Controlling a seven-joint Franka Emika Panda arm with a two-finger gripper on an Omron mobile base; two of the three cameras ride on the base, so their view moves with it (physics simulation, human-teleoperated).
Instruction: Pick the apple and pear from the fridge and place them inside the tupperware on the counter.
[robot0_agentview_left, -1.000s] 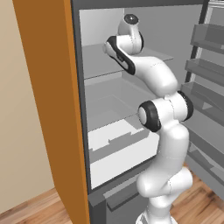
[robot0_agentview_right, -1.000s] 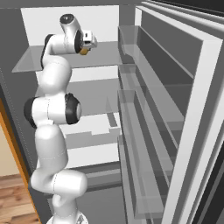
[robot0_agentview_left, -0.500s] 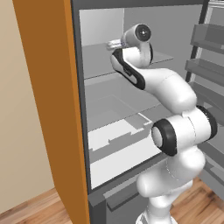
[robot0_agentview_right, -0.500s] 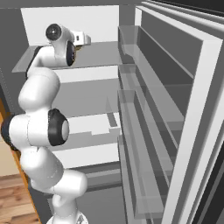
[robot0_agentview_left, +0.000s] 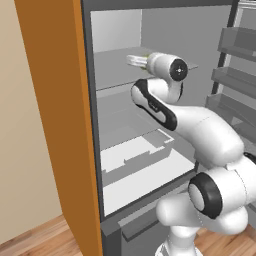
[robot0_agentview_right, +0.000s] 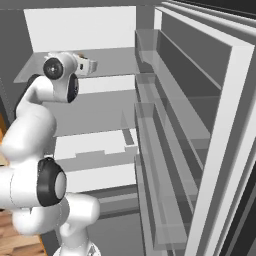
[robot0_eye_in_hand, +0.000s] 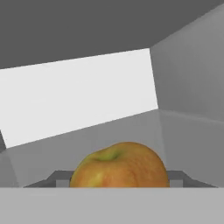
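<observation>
My gripper (robot0_eye_in_hand: 118, 180) is shut on the apple (robot0_eye_in_hand: 119, 165), a smooth yellow-orange fruit that sits between the two fingertips (robot0_eye_in_hand: 61, 178) at the bottom of the hand view. In the left base view the gripper (robot0_agentview_left: 132, 60) hangs at the level of the fridge's (robot0_agentview_left: 200, 35) upper glass shelf (robot0_agentview_left: 115, 72) and points left. From the right base view the same gripper (robot0_agentview_right: 92, 65) points right, just above that shelf (robot0_agentview_right: 115, 57). Behind the apple I see the fridge's pale back wall (robot0_eye_in_hand: 78, 96). The tupperware and the counter are out of view.
The open door with its clear bins (robot0_agentview_right: 165, 115) stands close on the right, also seen as the bins (robot0_agentview_left: 235, 45). White drawers (robot0_agentview_left: 135, 155) lie below the arm. An orange wooden panel (robot0_agentview_left: 55, 125) flanks the fridge on the left.
The arm has swung: its elbow dropped and moved outward. The hand came down from the top of the fridge to the upper shelf level and turned sideways, with the apple still in its grip.
</observation>
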